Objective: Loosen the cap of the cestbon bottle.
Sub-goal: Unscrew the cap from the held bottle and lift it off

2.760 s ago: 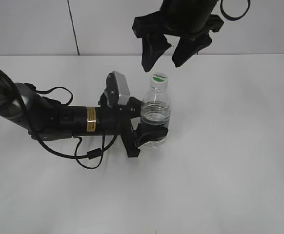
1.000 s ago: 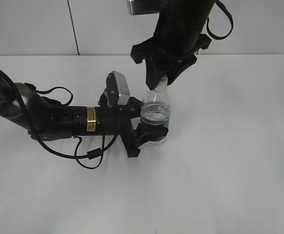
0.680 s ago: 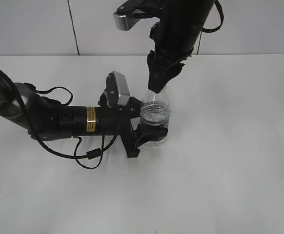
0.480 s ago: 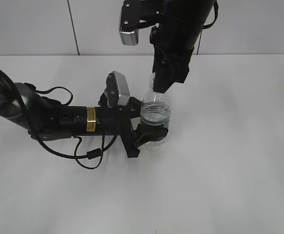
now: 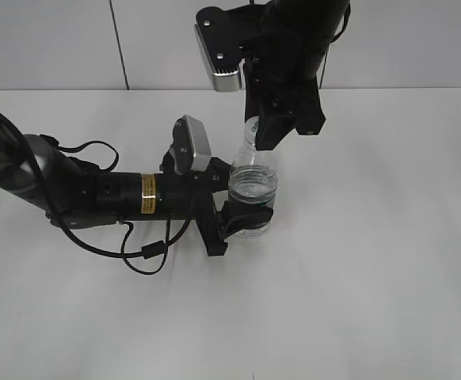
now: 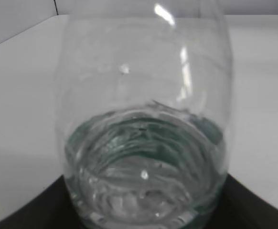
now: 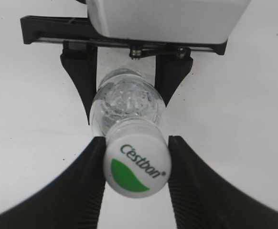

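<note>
White cap (image 7: pixel 137 162) pinched in right tool (image 7: pixel 136 164), left tool (image 5: pixel 242 215) clamping cestbon bottle (image 5: pixel 252 190) upright.

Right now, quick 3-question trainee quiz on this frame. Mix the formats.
1. True or false: the right gripper has its fingers on either side of the cap.
2. Which gripper holds the cestbon bottle by its lower body? A) left B) right C) neither
3. Fill in: the mark on top of the cap is coloured ____.

Key:
1. True. In the right wrist view both black fingers press against the cap's sides.
2. A. In the exterior view the left gripper wraps the bottle low down while the bottle stands upright on the table.
3. Green, under the printed brand name.
</note>
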